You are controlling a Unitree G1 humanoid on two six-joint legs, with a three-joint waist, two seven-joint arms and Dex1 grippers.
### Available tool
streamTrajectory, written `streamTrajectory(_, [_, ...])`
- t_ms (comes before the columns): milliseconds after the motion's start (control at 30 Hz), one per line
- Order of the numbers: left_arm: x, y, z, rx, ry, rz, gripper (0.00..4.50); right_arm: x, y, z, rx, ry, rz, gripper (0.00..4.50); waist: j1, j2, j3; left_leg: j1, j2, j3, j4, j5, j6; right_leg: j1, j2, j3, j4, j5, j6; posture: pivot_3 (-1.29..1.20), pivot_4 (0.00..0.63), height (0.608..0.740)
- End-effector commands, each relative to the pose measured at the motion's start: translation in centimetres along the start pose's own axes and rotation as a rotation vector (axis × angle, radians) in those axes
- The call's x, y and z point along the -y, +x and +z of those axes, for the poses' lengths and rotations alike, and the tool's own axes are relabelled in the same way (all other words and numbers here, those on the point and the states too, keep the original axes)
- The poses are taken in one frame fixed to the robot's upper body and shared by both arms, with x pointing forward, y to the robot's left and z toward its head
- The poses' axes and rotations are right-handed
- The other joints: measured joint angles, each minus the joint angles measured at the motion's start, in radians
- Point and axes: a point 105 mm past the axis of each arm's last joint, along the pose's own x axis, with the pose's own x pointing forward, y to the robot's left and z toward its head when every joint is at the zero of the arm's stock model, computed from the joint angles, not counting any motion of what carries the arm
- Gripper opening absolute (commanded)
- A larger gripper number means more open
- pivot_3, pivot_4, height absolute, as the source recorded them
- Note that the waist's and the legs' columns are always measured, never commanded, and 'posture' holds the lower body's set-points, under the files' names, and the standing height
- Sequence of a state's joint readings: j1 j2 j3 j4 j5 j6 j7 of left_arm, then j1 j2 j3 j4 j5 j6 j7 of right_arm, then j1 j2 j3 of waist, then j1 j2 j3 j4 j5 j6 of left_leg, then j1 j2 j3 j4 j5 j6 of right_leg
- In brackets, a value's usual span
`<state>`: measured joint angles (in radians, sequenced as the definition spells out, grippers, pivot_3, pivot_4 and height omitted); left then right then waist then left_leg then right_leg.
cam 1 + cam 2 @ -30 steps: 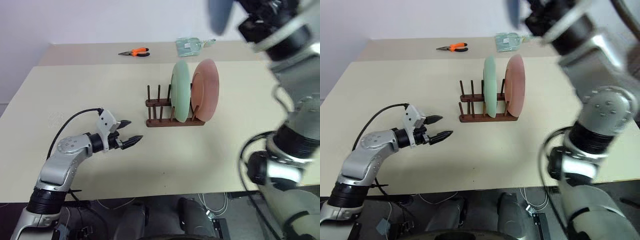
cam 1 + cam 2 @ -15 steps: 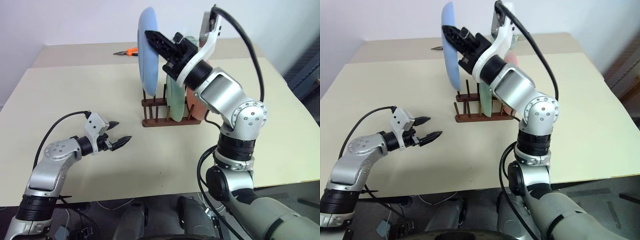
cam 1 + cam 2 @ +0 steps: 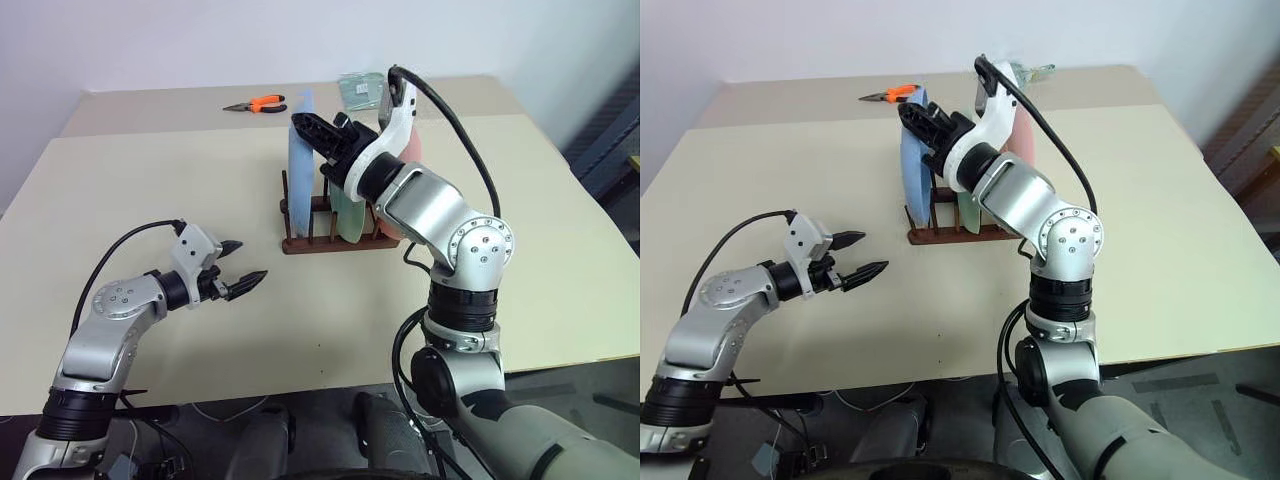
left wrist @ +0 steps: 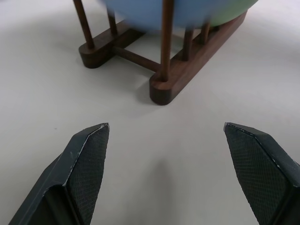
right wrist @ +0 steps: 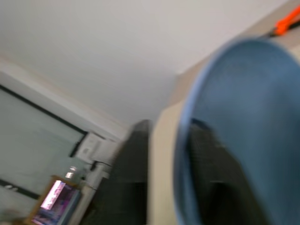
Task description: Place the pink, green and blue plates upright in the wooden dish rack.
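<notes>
Blue is the last plate (image 3: 300, 165) to go in: it stands upright among the pegs at the left end of the wooden dish rack (image 3: 330, 240), the green plate (image 3: 349, 212) next along and the pink plate (image 3: 412, 150) at the far end. Our right gripper (image 3: 318, 135) straddles the blue rim; we cannot tell whether its jaws grip or have let go. Our left gripper (image 3: 240, 262) hangs near the rack's left end above the desk (image 3: 150, 180), jaws apart and empty. Next, we judge, we release fully and lift clear without tipping it.

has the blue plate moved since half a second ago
Yes. The blue plate has come down; earlier it was held high above the wooden dish rack, and now its lower edge sits among the pegs at the rack's left end.
</notes>
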<state>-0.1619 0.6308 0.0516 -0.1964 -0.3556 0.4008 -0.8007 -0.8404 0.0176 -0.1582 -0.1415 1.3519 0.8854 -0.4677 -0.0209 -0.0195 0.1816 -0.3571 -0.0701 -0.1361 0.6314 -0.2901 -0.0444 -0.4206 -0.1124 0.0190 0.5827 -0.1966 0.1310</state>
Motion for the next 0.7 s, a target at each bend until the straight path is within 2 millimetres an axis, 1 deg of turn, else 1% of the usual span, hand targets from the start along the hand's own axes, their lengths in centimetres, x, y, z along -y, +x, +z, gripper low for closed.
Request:
streamTrajectory(33, [0.3,0.1,1.1,0.035,0.046,-0.003,4.04,-2.3,0.0,1.5,0.052,-0.188,0.068,2.91,0.0,0.0,0.0,0.0,0.0,0.0,0.0,0.0,0.0,0.0,0.0,0.0,0.0,0.0,0.0,0.0,0.15,0.74])
streamTrajectory(67, [0.3,0.1,1.1,0.036,0.044,-0.004,4.04,-2.7,-0.1,1.7,0.062,-0.248,0.082,3.46,0.001,0.0,0.0,0.0,0.0,0.0,0.0,0.0,0.0,0.0,0.0,0.0,0.0,0.0,0.0,0.0,0.15,0.74])
streamTrajectory(100, [0.4,0.1,1.1,0.036,0.043,-0.005,4.04,-3.3,-0.2,1.9,0.07,-0.305,0.104,3.46,0.001,0.0,0.0,0.0,0.0,0.001,0.0,0.0,0.0,0.0,0.0,0.0,0.0,0.0,0.0,0.0,0.15,0.74])
streamTrajectory(133, [0.5,0.1,1.1,0.037,0.041,-0.006,4.04,-4.3,-0.5,2.4,0.09,-0.401,0.149,3.46,0.001,0.0,0.0,0.0,0.0,0.001,0.0,0.0,0.0,0.0,0.0,0.0,0.0,0.0,0.0,0.0,0.15,0.74])
streamTrajectory(167, [0.6,0.2,1.1,0.038,0.039,-0.007,4.04,-5.6,-1.1,2.9,0.111,-0.504,0.205,3.46,0.001,0.0,0.0,0.0,0.0,0.0,0.0,0.0,0.0,0.0,0.0,0.0,0.0,0.0,0.0,0.0,0.15,0.74])
streamTrajectory(233, [0.8,0.2,1.1,0.042,0.034,-0.008,4.04,-7.3,-2.4,4.1,0.164,-0.676,0.289,3.46,0.002,0.0,0.0,-0.001,0.0,0.001,0.0,0.0,0.0,0.0,0.0,0.0,-0.001,0.0,0.0,0.0,0.15,0.74])
streamTrajectory(300, [1.0,0.3,1.1,0.044,0.029,-0.007,4.04,-7.8,-4.0,5.7,0.209,-0.803,0.323,3.46,0.004,-0.001,0.0,-0.001,0.0,0.001,0.0,0.0,0.0,0.001,0.0,0.0,-0.002,0.0,0.001,0.0,0.15,0.74])
streamTrajectory(367, [1.2,0.3,1.0,0.043,0.026,-0.007,4.04,-7.4,-5.7,7.0,0.225,-0.905,0.325,3.46,0.007,-0.002,-0.001,0.0,0.0,0.0,0.0,0.0,0.0,0.002,0.0,-0.001,-0.003,-0.001,0.002,0.0,0.15,0.74])
streamTrajectory(433, [1.0,0.1,0.8,0.038,0.022,0.003,4.04,-5.9,-8.4,9.1,0.241,-0.963,0.284,3.46,0.011,-0.003,-0.001,0.0,0.0,0.0,0.001,0.0,0.0,0.003,-0.001,-0.001,-0.005,-0.001,0.002,0.0,0.15,0.74])
streamTrajectory(500, [0.8,-0.2,0.4,0.028,0.021,0.02,4.04,-2.5,-12.3,11.5,0.221,-1.014,0.15,3.46,0.018,-0.005,-0.002,0.0,0.0,0.0,0.001,0.0,0.001,0.006,-0.001,-0.002,-0.006,-0.002,0.002,0.0,0.15,0.74])
streamTrajectory(533, [0.6,-0.3,0.2,0.022,0.021,0.027,4.04,-1.0,-14.0,12.0,0.19,-1.041,0.09,3.46,0.027,-0.006,-0.002,-0.001,0.0,-0.001,0.001,-0.001,0.001,0.006,-0.002,-0.002,-0.007,-0.002,0.001,0.0,0.15,0.74])
streamTrajectory(600, [0.2,-0.6,-0.2,0.008,0.019,0.044,4.04,2.9,-17.6,12.1,0.097,-1.043,-0.055,3.46,0.035,-0.005,-0.002,0.0,-0.001,0.001,0.001,-0.002,0.003,0.007,-0.003,-0.002,-0.008,-0.004,0.0,0.0,0.15,0.74])
streamTrajectory(667, [-0.2,-0.7,-0.6,-0.006,0.022,0.06,4.04,5.8,-20.2,11.4,0.012,-1.031,-0.151,3.46,0.033,-0.005,-0.002,0.0,-0.001,0.002,0.0,-0.002,0.004,0.007,-0.004,-0.002,-0.008,-0.004,0.001,0.0,0.15,0.74])
streamTrajectory(700, [-0.5,-0.7,-0.7,-0.013,0.025,0.071,4.04,7.6,-21.5,10.7,-0.043,-1.018,-0.198,3.46,0.032,-0.004,-0.002,0.001,-0.001,0.002,0.0,-0.002,0.004,0.008,-0.004,-0.002,-0.007,-0.004,0.001,0.0,0.15,0.74])
